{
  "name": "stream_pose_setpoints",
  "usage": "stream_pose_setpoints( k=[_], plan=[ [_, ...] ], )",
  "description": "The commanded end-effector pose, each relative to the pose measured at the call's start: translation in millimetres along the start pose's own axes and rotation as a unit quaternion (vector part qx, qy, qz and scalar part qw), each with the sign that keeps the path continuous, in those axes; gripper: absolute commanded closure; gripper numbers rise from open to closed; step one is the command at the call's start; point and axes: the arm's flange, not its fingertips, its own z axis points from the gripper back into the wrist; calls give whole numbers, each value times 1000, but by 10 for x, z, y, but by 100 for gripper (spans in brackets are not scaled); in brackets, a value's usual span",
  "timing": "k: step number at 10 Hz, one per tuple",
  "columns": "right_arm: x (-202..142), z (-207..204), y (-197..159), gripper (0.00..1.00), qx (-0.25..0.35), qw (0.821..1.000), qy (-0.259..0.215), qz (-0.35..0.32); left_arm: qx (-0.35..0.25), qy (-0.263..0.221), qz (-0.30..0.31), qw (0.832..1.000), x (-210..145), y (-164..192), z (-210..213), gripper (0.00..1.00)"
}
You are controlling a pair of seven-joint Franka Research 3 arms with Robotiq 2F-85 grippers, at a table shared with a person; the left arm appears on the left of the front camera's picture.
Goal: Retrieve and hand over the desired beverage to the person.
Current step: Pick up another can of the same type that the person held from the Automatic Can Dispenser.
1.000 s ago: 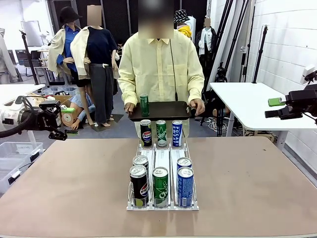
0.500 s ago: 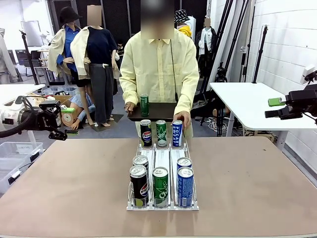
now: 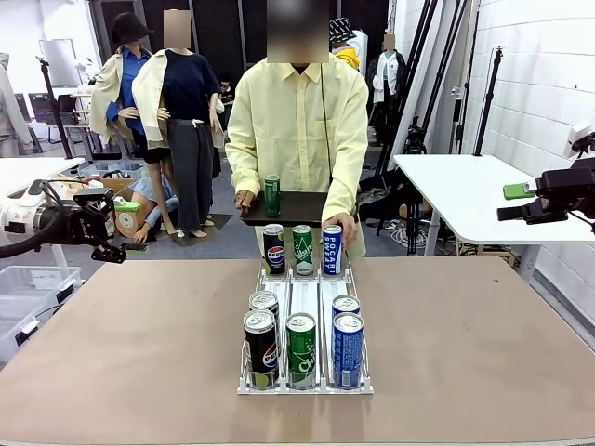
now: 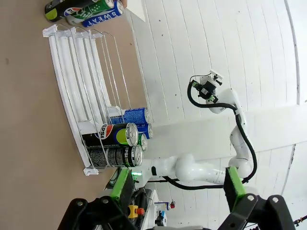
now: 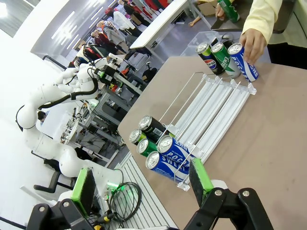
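On the brown worktop [image 3: 139, 353], the person's hand [image 3: 339, 226] just dropped from the tray [image 3: 302, 206] onto the far blue can [image 3: 332, 251], so blue's the pick, I reckon; my left end effector [image 4: 178, 187] and right end effector [image 5: 142, 184] are both spread apart, empty.

The front camera sits at the near edge of the surface [image 3: 465, 325], facing the person [image 3: 297, 130] at the far side. The left wrist camera, rolled sideways off the left, looks past the left tool [image 4: 178, 184], the right one past the right tool [image 5: 141, 184]; all three share the can rack [image 3: 305, 295].
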Motion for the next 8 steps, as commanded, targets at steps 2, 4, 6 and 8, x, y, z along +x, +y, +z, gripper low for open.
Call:
stream_pose_setpoints(
  k=[2, 4, 6, 8],
  plan=[
    [14, -12, 12, 0, 5, 1000, -4, -1, 2, -1, -4, 1000, -4, -36, 4, 0],
    [14, -12, 12, 0, 5, 1000, -4, -1, 2, -1, -4, 1000, -4, -36, 4, 0],
    [14, -12, 12, 0, 5, 1000, -4, -1, 2, -1, -4, 1000, -4, -36, 4, 0],
    [14, -12, 12, 0, 5, 1000, -4, -1, 2, -1, -4, 1000, -4, -36, 4, 0]
  ],
)
